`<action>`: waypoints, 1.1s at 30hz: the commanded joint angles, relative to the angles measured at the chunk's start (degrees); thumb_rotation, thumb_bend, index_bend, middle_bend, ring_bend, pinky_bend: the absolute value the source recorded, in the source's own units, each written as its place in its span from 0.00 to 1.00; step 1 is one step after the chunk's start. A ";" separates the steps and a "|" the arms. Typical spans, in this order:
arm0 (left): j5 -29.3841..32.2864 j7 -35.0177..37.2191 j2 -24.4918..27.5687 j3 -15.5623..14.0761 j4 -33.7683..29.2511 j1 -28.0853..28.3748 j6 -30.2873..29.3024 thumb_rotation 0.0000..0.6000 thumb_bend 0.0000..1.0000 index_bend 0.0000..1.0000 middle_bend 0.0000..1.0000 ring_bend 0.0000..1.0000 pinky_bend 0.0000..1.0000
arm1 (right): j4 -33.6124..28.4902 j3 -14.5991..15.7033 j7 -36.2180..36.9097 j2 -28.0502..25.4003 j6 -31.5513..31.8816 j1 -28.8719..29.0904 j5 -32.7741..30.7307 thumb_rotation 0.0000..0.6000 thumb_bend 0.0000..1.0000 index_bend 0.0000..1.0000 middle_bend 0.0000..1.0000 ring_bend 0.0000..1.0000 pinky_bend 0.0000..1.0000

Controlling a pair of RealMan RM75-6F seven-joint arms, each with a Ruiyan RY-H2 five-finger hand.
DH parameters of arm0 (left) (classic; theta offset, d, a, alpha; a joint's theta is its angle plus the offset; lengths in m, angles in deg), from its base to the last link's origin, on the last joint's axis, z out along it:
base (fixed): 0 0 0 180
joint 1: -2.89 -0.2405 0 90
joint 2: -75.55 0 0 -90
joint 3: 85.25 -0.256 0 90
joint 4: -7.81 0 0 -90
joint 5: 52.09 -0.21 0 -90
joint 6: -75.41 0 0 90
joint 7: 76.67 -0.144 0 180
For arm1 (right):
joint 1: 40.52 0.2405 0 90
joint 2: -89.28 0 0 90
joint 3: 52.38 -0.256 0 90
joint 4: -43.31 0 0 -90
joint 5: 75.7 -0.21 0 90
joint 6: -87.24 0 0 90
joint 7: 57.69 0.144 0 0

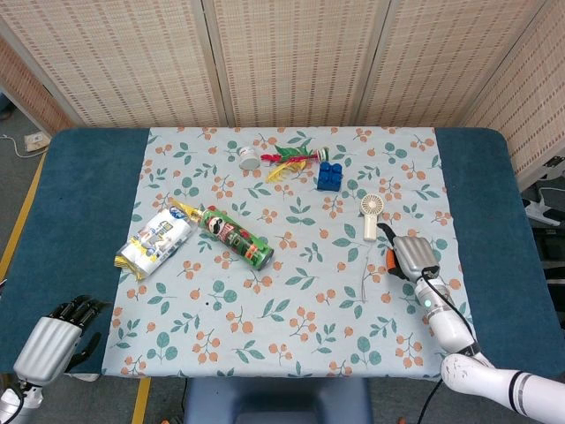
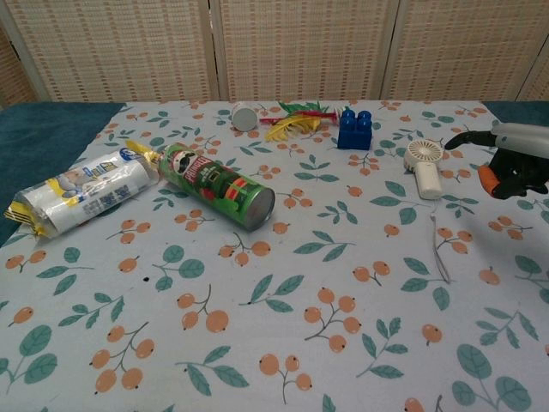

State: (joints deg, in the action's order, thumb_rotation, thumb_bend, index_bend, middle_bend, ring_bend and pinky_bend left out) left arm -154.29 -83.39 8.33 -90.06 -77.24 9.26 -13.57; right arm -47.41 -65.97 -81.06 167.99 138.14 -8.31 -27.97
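woven cane screens are seen behind a table covered in dark blue, with a floral cloth laid over its middle.

the right hand is held just above the cloth near its right side, back upward, with nothing gripped; in the chest view the right hand is shown with one dark finger stretched out toward the left and the others curled under, an orange patch visible beneath them. a small white handheld fan is found nearest to it, lying flat on the cloth just beyond the outstretched fingertip, its round head away from the robot; whether the fingertip touches the fan cannot be told. a thin white cord is laid on the cloth in front of the fan's handle.

farther off, a blue toy brick is placed behind the fan, and beside it a red, yellow and green feathered toy and a small white cup on its side. a green crisp tube is laid slantwise at the cloth's left, touching a white and yellow snack packet.

the left hand is kept at the near left edge of the table, well apart from everything, fingers curled in on nothing.
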 commanded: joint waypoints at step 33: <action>-0.49 -0.10 0.05 -0.26 -0.12 -0.05 -0.18 1.00 0.42 0.24 0.29 0.21 0.41 | 13.03 1.55 0.88 7.84 -4.11 10.46 -16.04 1.00 0.72 0.09 0.84 0.73 0.79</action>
State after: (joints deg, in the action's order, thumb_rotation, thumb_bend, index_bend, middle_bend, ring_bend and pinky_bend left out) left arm -154.79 -83.49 8.38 -90.33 -77.37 9.20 -13.77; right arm -34.52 -64.42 -80.35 175.69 133.92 2.11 -44.18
